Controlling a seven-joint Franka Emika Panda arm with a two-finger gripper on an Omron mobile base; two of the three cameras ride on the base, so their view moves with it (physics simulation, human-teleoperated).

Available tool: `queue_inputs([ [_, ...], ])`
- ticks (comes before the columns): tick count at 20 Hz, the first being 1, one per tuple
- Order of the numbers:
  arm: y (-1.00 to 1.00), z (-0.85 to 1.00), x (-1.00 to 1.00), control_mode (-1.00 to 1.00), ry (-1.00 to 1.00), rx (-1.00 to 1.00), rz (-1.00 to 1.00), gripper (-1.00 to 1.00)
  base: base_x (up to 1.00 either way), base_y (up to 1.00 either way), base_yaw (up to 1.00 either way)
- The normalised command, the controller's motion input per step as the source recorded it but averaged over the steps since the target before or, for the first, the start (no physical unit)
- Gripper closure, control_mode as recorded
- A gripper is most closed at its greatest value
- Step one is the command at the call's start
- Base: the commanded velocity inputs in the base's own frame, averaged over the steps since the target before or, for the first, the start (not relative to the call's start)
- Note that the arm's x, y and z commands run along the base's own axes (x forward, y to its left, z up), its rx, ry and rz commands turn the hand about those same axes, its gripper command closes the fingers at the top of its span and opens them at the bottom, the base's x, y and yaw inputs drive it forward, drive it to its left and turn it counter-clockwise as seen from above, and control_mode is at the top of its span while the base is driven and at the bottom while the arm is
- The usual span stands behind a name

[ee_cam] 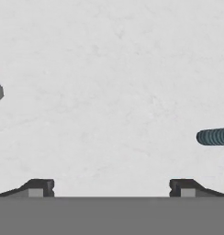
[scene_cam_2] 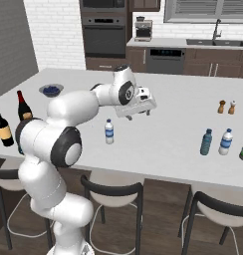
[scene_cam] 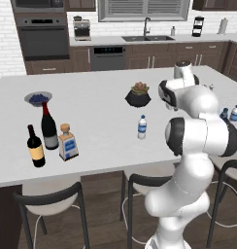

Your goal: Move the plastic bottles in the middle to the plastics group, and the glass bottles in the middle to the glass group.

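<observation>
Hovering over bare desk [scene_cam_2: 168, 129], the tool [scene_cam_2: 137, 114] points straight down with its jaws wide apart and nothing between them. In the hand view the two tips [ee_cam: 40, 187] frame only plain white surface.

The squat bottle [scene_cam: 68, 142] stands just beside the two wine bottles [scene_cam: 42, 133] at the desk's left end, so the glass part of the task looks settled. At the far right a teal bottle [scene_cam_2: 206, 142] and a blue-capped bottle [scene_cam_2: 225, 141] stand close together, which I take for the plastics group. That leaves the lone bottle [scene_cam_2: 109, 132], upright and alone mid-desk, well apart from both groups. It is probably the one yet to be moved.

The coming move turns on one relation. The lone bottle lies off the tool's line, nearer the robot's edge of the desk and to the tool's left, and lower than the hand. Its long axis is vertical and its cap is up. The tool would likely have to draw back toward the base, shift left and drop. It could then close across the body or neck from above or from the side.

The bottle is slim and light, and a glancing touch could tip it. From there the carry runs right, across open desk, to the pair.
</observation>
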Motion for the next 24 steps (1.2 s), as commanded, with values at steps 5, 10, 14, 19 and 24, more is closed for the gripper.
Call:
queue_inputs([
  [5, 0.73, 0.0, -0.03, -1.0, -0.39, 0.12, 0.0, -1.0, 0.0, 0.0, 0.0],
  [10, 0.37, 0.0, 0.11, -1.0, -0.23, 0.15, 0.01, -1.0, 0.0, 0.0, 0.0],
  [14, 0.3, 0.0, 0.26, -1.0, 0.0, 0.06, 0.0, -1.0, 0.0, 0.0, 0.0],
  [19, 0.39, 0.24, 0.16, -1.0, 0.0, 0.08, 0.0, -1.0, 0.0, 0.0, 0.0],
  [24, 0.41, 0.17, 0.1, -1.0, 0.09, 0.03, 0.0, -1.0, 0.0, 0.0, 0.0],
])
